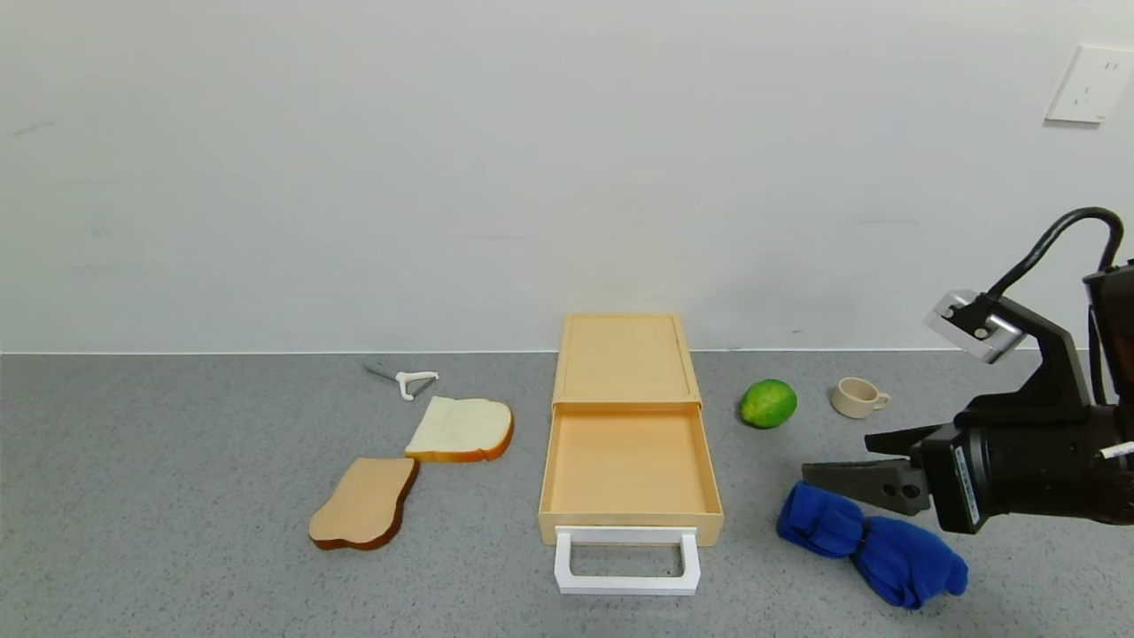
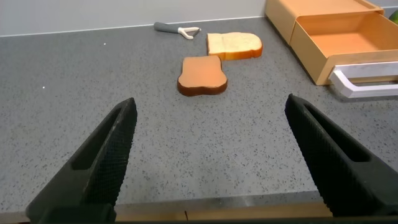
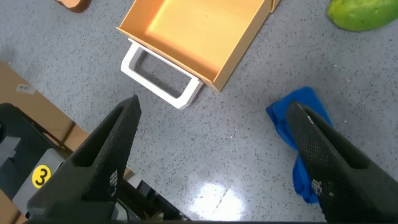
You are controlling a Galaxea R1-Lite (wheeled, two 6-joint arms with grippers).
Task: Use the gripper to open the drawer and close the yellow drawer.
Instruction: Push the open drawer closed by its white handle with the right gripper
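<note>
The speckled grey bench point(image 1: 177, 496) looks like matt stone, the drawer point(image 1: 627, 461) like smooth matt plastic with a glossier white handle point(image 1: 626, 560), and at its 4 o'clock lies a fuzzy blue cloth point(image 1: 873, 542) beside a matt black claw point(image 1: 864, 461).

Grey speckled table point(image 1: 177, 496) carries drawer point(image 1: 627, 443), two bread slices point(image 1: 461, 430), peeler point(image 1: 412, 381), lime point(image 1: 768, 403), cup point(image 1: 858, 397), blue cloth point(image 1: 873, 545)

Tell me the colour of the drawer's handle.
White; the handle shows best in the head view.
</note>
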